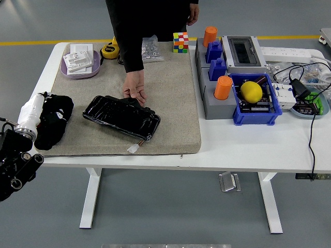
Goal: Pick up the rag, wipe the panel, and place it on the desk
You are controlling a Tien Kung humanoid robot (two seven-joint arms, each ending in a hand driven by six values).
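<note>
The left hand (51,121) lies at the left edge of the mat (170,98); its dark fingers and the black rag (56,118) merge, so grip state cannot be determined. The right arm is out of view. The rag is probably soft, light and limp: gather a central bunch. The glossy black panel (122,117) lies on the mat, steadied at its far edge by a person's hand (135,87); it looks rigid and slick. The blue bin (274,106) holds a yellow ball (251,91). The purple tray (78,71) holds white parts. All rest on the bench (248,150).
</note>
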